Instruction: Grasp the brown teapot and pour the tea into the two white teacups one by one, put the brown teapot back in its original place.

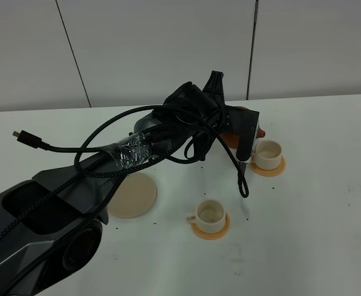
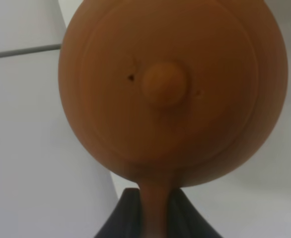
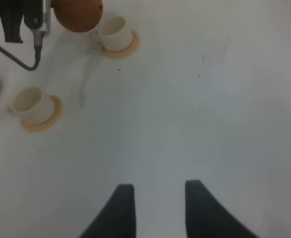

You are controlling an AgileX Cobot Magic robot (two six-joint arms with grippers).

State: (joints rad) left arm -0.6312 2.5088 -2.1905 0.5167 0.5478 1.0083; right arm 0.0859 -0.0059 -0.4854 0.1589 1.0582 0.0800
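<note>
My left gripper reaches across to the right and is shut on the loop handle of the brown teapot, held in the air. In the high view the gripper hides all but a brown sliver of the teapot, right beside the far white teacup. The near white teacup stands left of it, closer to the front. The beige saucer lies bare on the left. In the right wrist view the teapot hangs beside the far cup. My right gripper is open and empty over bare table.
Each cup stands on an orange coaster. The left arm's loose black cables hang over the middle of the white table. A grey wall rises behind the table's far edge.
</note>
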